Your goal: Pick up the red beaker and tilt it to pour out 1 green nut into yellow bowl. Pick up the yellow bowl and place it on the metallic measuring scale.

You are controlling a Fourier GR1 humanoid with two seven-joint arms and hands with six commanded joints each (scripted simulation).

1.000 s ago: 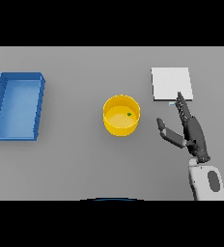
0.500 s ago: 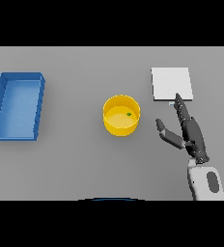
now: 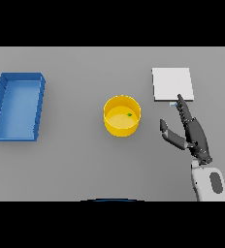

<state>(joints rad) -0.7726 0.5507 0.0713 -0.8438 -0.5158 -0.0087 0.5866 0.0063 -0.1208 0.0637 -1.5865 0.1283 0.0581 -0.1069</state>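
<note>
A: Where's the green nut [image 3: 129, 115]?
B: Inside the yellow bowl [image 3: 115, 127]. The right hand [image 3: 193, 133] (fingers straight) sits right of the bowl, in front of the metallic scale [image 3: 172, 84].
A: And left?
B: A blue tray [image 3: 39, 107].

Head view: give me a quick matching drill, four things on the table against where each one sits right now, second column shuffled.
Things:
1. round yellow bowl
2. small green nut
3. rectangular blue bin
4. flat square metallic measuring scale

Places:
A. just beyond the right robot hand, which is open
B. inside the bowl
C. far left
D. centre of the table

Pairs: 1-D, 2-B, 3-C, 4-A
</note>
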